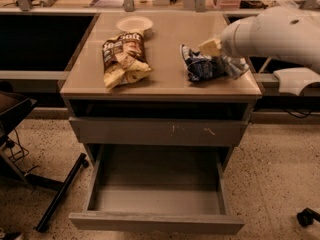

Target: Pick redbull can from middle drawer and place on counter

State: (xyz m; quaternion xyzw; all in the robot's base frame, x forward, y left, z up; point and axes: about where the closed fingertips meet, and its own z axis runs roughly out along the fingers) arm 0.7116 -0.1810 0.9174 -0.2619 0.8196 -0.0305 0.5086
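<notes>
While the gripper (pixel 229 63), over the counter (pixel 165 86) at right, seems clamped on the tilted redbull can (pixel 238 68), the middle drawer (pixel 155 223) lies empty. Risk: let go tilted, it rolls off b/c edge is near.

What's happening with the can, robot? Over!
Tool over counter's right edge. Can looks to be at tool. Drawer open, empty. Blue bag crowding right beside.

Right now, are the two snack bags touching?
Apart. The camera view shows bare counter between the brown bag and the blue bag. The claw is at the blue bag's right end.
</notes>
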